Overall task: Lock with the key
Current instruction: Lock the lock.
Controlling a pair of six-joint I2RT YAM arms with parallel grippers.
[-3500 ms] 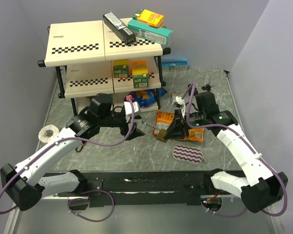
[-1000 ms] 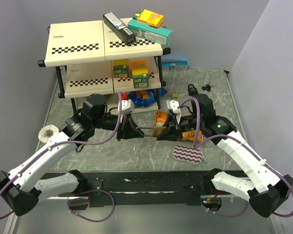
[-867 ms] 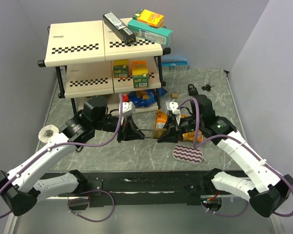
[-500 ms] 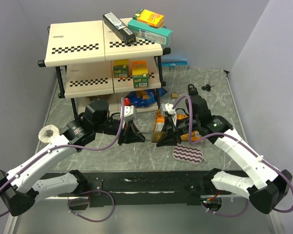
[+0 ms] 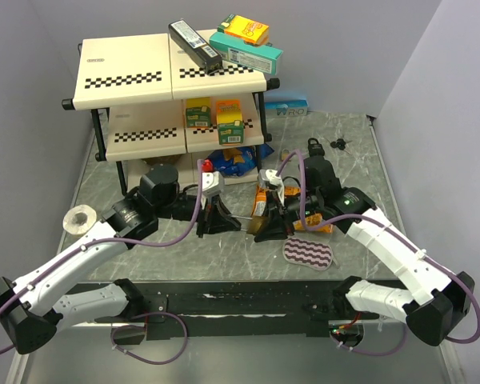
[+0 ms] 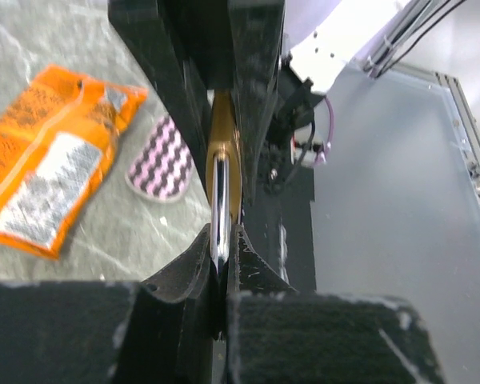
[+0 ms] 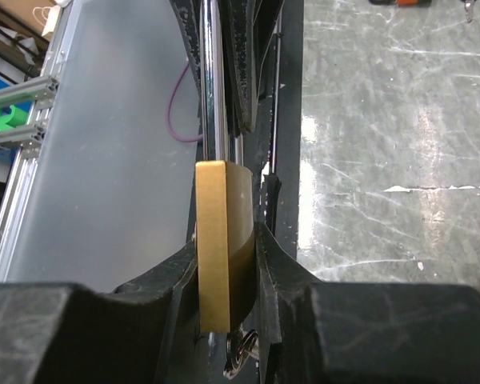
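As the gap is closed, padlock [image 7: 222, 210]: clamped by right gripper [image 7: 226, 254].
Shackle [image 6: 221, 186]: pinched by left gripper [image 6: 222, 244], driven nearer padlock; locking is judged close.

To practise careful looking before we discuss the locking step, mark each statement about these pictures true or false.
1. The right end effector is shut on the brass padlock. True.
2. The left end effector grips an orange packet. False: it clamps the padlock's chrome shackle; the orange packet lies on the table.
3. The striped pad lies on the table near the right arm. True.
4. The tape roll sits on the top shelf. False: the tape roll lies on the table beside the left arm.
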